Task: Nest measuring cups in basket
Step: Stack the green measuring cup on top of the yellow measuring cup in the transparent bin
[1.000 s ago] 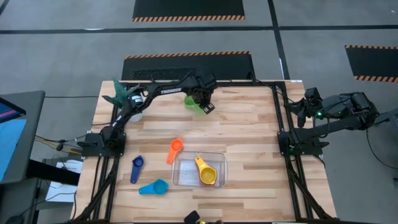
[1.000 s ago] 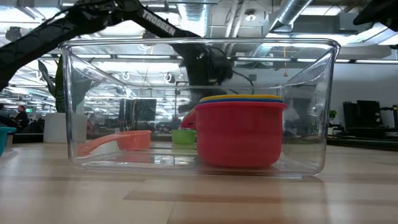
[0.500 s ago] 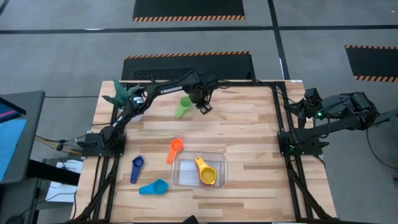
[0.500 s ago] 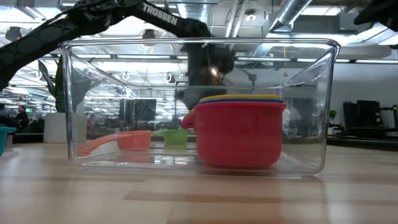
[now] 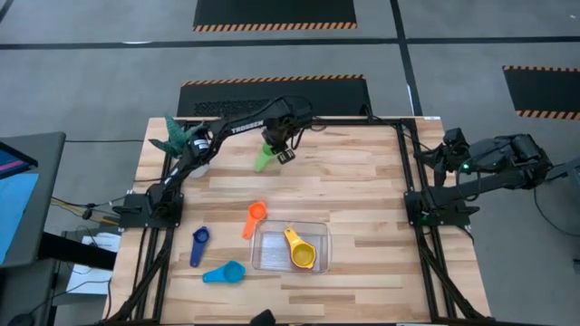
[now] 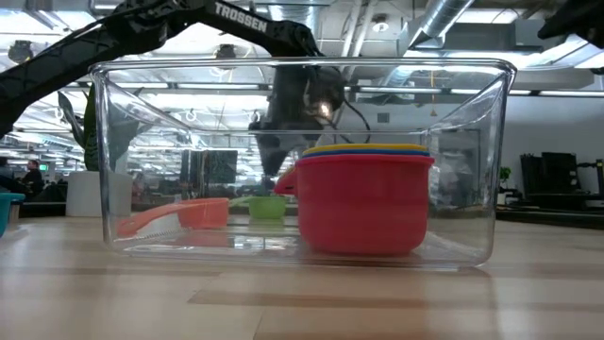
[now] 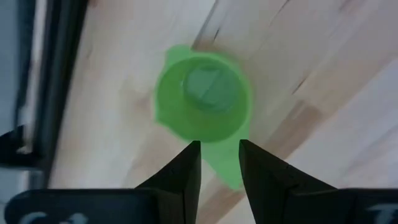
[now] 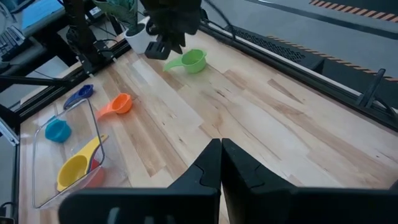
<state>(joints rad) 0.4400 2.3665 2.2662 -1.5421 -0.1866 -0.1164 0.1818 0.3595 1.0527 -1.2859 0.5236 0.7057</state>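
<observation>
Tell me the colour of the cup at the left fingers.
Green: the measuring cup lies on the table just beyond the left gripper. Clearest in the left wrist view.

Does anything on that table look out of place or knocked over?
Nothing is spilled or tipped. The green cup sits upright at the far edge, its handle below the left pincer's fingers. Orange, navy and light blue cups lie outside the basket.

The light wooden surface (image 5: pixel 362 181) stands on a grey floor (image 5: pixel 91 72) marked with dark lines and black mats edged in orange-and-black hazard stripes (image 5: pixel 275 14). Seen level across the room, silver ducts and pipes (image 6: pixel 444 19) run under the ceiling among bright strip lights (image 6: pixel 189 99), with dark office furniture (image 6: pixel 557 184) far behind.
</observation>
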